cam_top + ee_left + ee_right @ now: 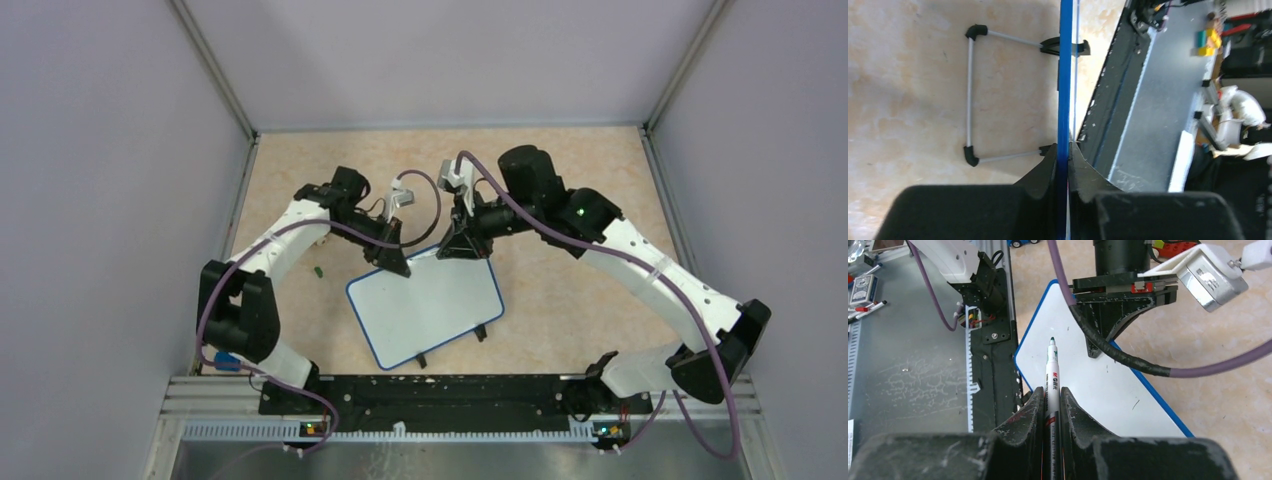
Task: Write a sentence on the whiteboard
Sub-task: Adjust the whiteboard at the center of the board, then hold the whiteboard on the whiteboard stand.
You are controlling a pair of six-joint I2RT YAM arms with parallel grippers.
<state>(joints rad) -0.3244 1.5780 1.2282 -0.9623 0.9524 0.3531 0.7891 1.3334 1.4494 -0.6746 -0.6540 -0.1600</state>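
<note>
Marker in right gripper, over whiteboard.

Light: bright, even, from overhead. Shadows: soft, faint on the worktop. Glare: your left wrist view washes the worktop pale. Focus: top view sharp; the left gripper nearest its wrist lens goes slightly soft.
</note>
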